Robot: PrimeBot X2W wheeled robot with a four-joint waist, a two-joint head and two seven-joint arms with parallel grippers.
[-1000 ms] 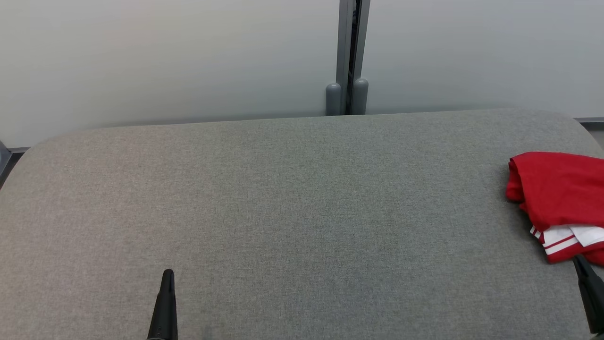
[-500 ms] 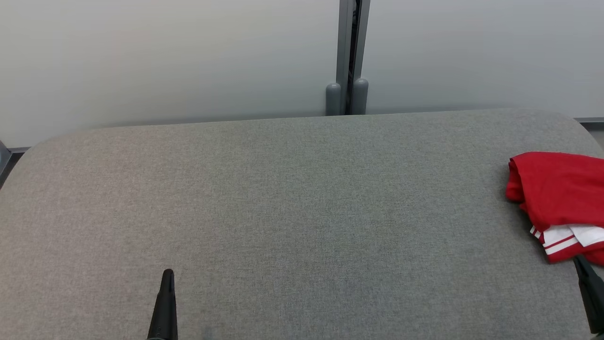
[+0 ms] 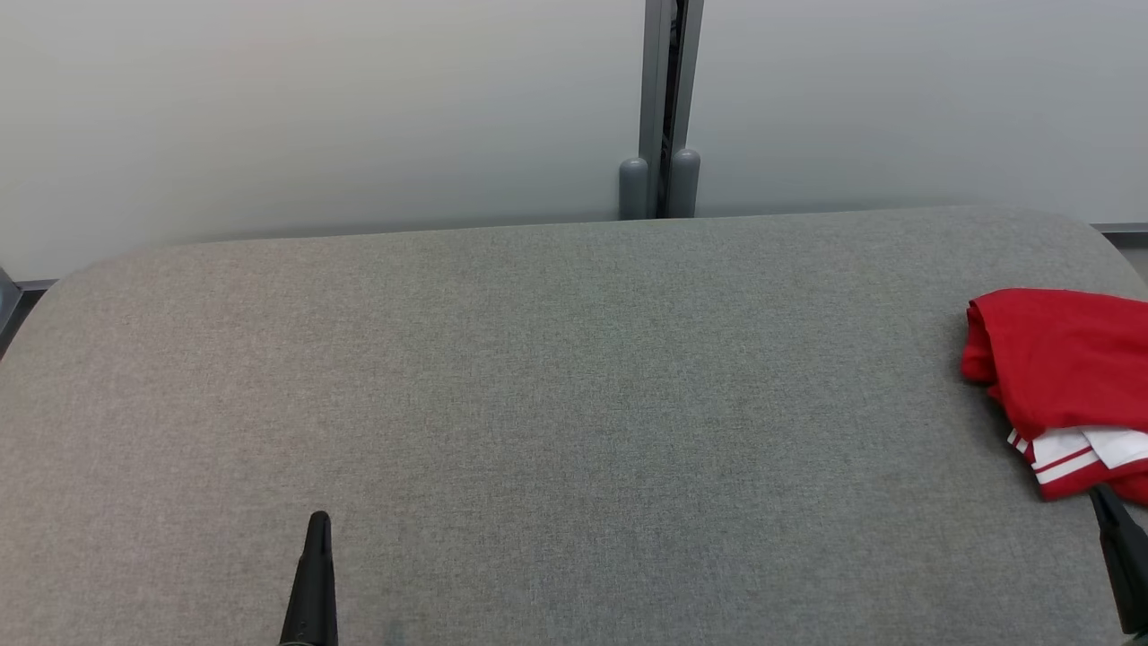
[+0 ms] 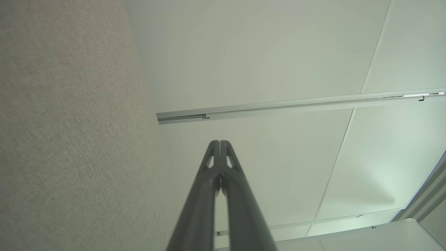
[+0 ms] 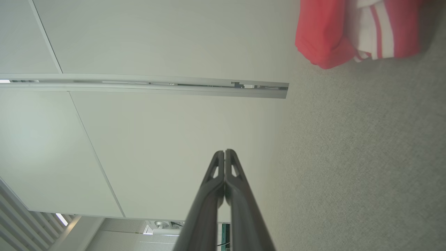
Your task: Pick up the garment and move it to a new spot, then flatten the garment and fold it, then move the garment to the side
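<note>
**Item 1: the garment** (image 3: 1058, 359). A red short-sleeved shirt gathered into a compact bundle, with a white sleeve and its red stripes showing on the side nearest the right pincer (image 3: 1099, 492). It lies on the grey table (image 3: 574, 404), just ahead of that pincer's tip and far across from the left pincer (image 3: 318, 520).

**Item 2: right pincer.** Fingers pressed together, holding nothing.

**Item 3: left pincer.** Fingers pressed together, holding nothing, with bare table ahead of it.

**Stage (judged).** A bundle at the table's side fits two stages: a garment waiting to be lifted, or one folded and set aside. The pictures do not settle which.

**Handling (judged).** Either way, the right pincer's tip is close to the striped hem. Any travel there should be slow and lifted off the cloth, since a shut tip dragged through the edge would pull the bundle out of shape.

**Views compared.**
- The head view places both pincers on one table and cuts the garment off at its frame edge.
- The right wrist view adds a gap of bare table between the fingertips (image 5: 224, 151) and the garment's rounded red corner (image 5: 324, 31), and shows the fingers meeting along their tips.
- The left wrist view confirms the same closure at its own tips (image 4: 220, 142), against a pale wall panel (image 4: 278, 52).
</note>
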